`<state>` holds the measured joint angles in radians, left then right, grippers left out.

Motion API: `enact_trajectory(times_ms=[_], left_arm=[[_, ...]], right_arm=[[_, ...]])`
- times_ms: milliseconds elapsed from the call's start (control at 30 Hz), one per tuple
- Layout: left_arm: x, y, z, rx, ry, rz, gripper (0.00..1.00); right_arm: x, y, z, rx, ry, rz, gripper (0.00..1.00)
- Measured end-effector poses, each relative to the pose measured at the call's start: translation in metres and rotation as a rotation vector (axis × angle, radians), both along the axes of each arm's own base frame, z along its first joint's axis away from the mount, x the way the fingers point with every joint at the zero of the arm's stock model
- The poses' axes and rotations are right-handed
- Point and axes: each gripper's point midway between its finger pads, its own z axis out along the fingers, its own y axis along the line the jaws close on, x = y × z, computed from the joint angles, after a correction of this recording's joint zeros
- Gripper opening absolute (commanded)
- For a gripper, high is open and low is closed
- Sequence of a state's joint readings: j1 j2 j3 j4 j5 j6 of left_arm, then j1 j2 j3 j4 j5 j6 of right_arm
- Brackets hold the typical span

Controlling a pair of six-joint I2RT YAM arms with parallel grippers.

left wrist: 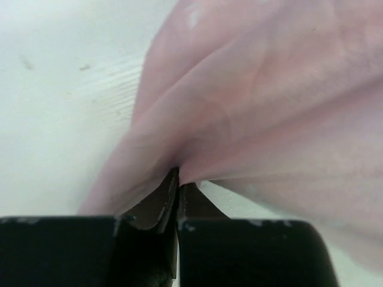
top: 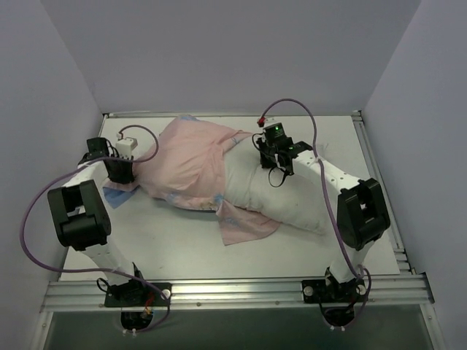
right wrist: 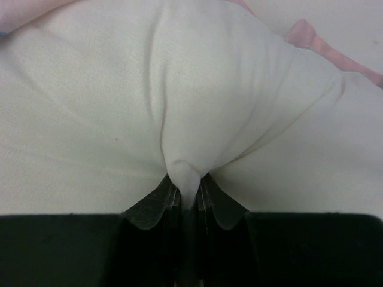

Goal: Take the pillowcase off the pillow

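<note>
We start at the left jaws: in the left wrist view they are clenched on a fold of the pillowcase (left wrist: pixel 269 107), and the pale pink cloth bunches into creases that fan up and to the right from the pinch. To the left of that fold we see the bare white desk (left wrist: pixel 54 119).

The right jaws are clenched too, grasping a pinch of the pillow (right wrist: pixel 179 89). In the right wrist view the white cover is drawn into a narrow tuck between them, and the stuffing swells out above the tuck. A thin strip of pink cloth lies at the upper right of that view, beyond the pillow's corner.

From the top camera we see the left arm (top: pixel 80 211) reaching to the left end of the pillowcase, near the desk's left edge. The pillowcase lies mostly pink side up across the left and middle of the desk. A little blue shows just beside the left jaws and at the far edge of the cloth. The right arm (top: pixel 361 211) reaches in from the right and comes down on the far side of the pillow, close to where the pink cloth ends.

The pillow lies slantwise from the middle of the desk toward the near right. Its right part is bare and white, and its left part is covered by the pillowcase. A pink flap lies on the desk against the pillow's near side. Purple cables (top: pixel 29 219) loop from both arms. Plain grey walls (top: pixel 219 51) close in the desk on three sides.
</note>
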<state>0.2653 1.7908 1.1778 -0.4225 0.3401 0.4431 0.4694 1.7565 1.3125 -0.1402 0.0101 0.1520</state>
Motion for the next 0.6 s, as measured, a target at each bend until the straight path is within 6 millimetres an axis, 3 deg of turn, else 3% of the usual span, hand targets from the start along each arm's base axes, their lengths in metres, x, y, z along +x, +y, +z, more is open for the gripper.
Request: enact_trajectory(times_ms=[100, 200, 300, 600], left_arm=[[0.009, 0.007, 0.029, -0.003, -0.091, 0.066, 0.02], [0.018, 0.002, 0.076, -0.007, -0.224, 0.076, 0.02], [0.022, -0.007, 0.117, -0.008, -0.324, 0.063, 0.02], [0.02, -0.01, 0.191, -0.077, -0.402, 0.087, 0.02]], right_arm=[[0.016, -0.037, -0.002, -0.071, -0.022, -0.119, 0.0], [0.032, -0.071, -0.001, -0.116, -0.042, -0.225, 0.0], [0.036, -0.08, 0.004, -0.104, -0.055, -0.243, 0.0], [0.035, -0.091, 0.025, -0.081, -0.079, -0.252, 0.0]])
